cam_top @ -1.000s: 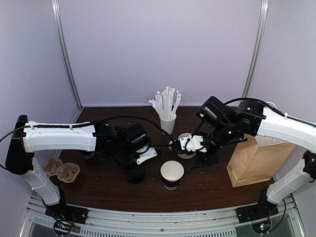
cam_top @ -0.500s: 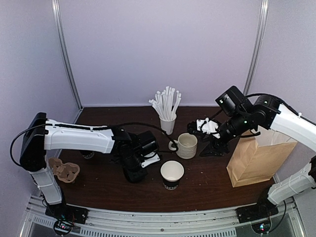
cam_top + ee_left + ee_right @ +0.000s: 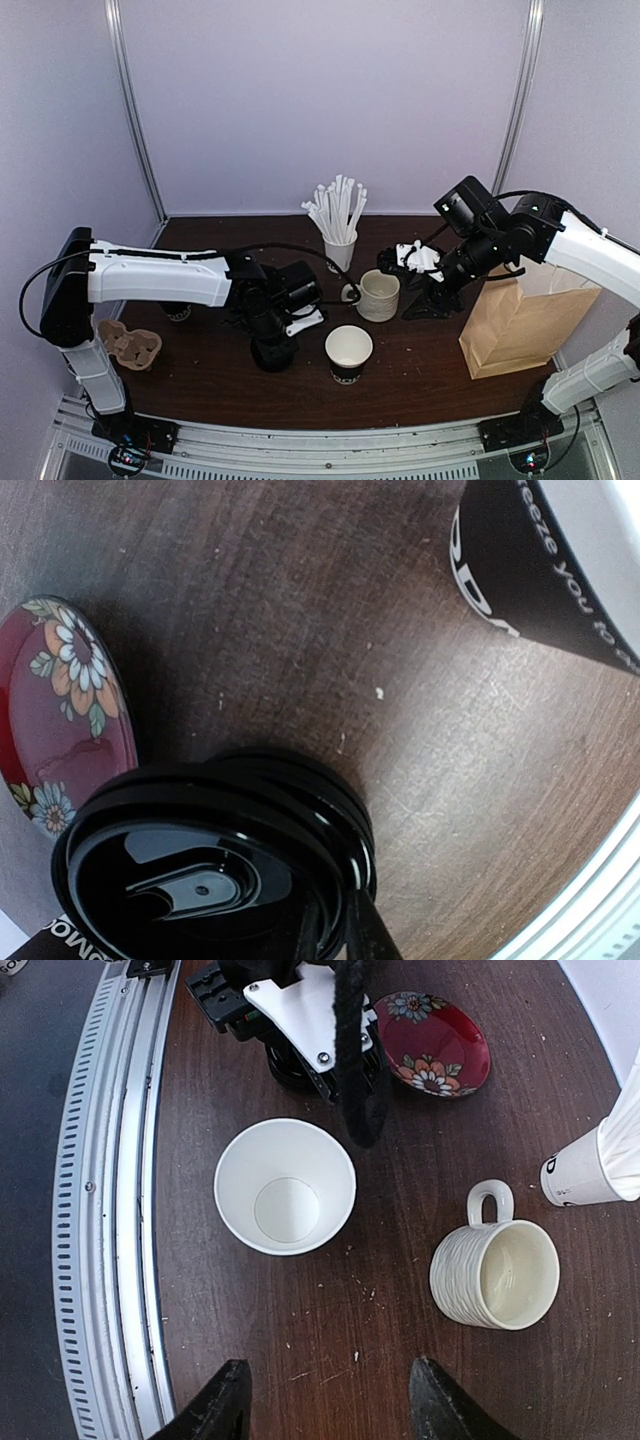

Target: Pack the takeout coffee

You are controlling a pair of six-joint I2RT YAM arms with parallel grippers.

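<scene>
Left hand (image 3: pixel 338 935) just pinched down on the black lids (image 3: pixel 200 870), lower left. Right hand (image 3: pixel 325 1410) hangs spread. I'd guess the open cup (image 3: pixel 285 1185) gets capped next.

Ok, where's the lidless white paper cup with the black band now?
Top view: the lidless white paper cup stands upright at centre front of the dark wooden table, just in front of the cream ribbed ceramic mug.
</scene>
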